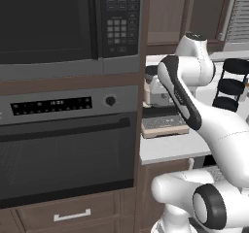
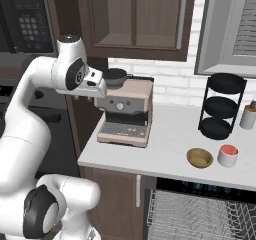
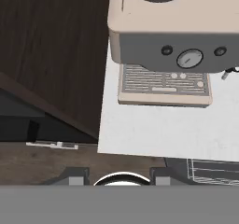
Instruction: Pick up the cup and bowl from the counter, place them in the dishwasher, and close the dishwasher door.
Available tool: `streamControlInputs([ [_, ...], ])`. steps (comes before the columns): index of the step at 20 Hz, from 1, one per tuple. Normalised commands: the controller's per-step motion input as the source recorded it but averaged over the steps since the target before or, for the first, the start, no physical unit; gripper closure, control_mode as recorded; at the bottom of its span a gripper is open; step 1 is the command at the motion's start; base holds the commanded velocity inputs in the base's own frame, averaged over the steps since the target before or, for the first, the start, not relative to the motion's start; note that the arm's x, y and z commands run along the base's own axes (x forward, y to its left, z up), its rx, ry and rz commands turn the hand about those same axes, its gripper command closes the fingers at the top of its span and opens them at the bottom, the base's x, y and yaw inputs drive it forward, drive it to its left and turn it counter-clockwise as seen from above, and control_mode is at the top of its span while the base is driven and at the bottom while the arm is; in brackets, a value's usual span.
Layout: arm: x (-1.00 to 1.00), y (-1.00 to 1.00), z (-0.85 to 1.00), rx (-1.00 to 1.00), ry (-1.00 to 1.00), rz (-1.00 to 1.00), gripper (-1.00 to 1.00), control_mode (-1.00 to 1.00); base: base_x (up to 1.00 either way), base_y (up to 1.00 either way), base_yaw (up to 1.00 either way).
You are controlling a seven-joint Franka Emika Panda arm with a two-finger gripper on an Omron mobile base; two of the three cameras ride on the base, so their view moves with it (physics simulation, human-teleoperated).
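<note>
The cup (image 2: pixel 228 155), white with a red inside, stands on the grey counter (image 2: pixel 165 139) at the right, and the brownish bowl (image 2: pixel 199 157) sits just left of it. Below them the dishwasher (image 2: pixel 200 211) is open, showing its wire rack and a black strip of teal lights; the dishwasher door is out of view. My gripper (image 3: pixel 119 178) hangs high over the counter's left end, in front of the coffee machine, well left of cup and bowl. It is open, with nothing between its fingers. A corner of the rack (image 3: pixel 212 169) shows in the hand view.
A beige coffee machine (image 2: pixel 125 109) stands on the counter's left part, close beside my hand (image 2: pixel 90 81). A black three-tier stand (image 2: pixel 222 106) is at the back right, behind the cup. Oven (image 1: pixel 63 144) and microwave (image 1: pixel 58 23) fill the wall left of the counter.
</note>
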Motion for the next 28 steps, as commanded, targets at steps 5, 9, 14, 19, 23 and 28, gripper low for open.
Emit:
streamControlInputs([
  [5, 0.00, -0.33, -0.04, -0.04, 0.01, -0.02, -1.00, -1.00, 0.00, 0.00, 0.00],
  [9, 0.00, -0.63, -0.16, -0.12, 0.01, -0.06, -1.00, -1.00, 0.00, 0.00, 0.00],
  [14, 0.00, -0.73, -0.19, -0.13, 0.00, -0.05, -1.00, -1.00, 0.00, 0.00, 0.00],
  [19, 0.00, -0.96, -0.25, -0.12, 0.00, -0.05, -1.00, -1.00, 0.00, 0.00, 0.00],
  [23, -0.09, -1.00, -0.37, -0.01, 0.00, -0.08, -1.00, -1.00, 0.00, 0.00, 0.00],
  [28, 0.03, -0.87, -0.87, -0.02, 0.09, -0.03, -1.00, -1.00, 0.00, 0.00, 0.00],
])
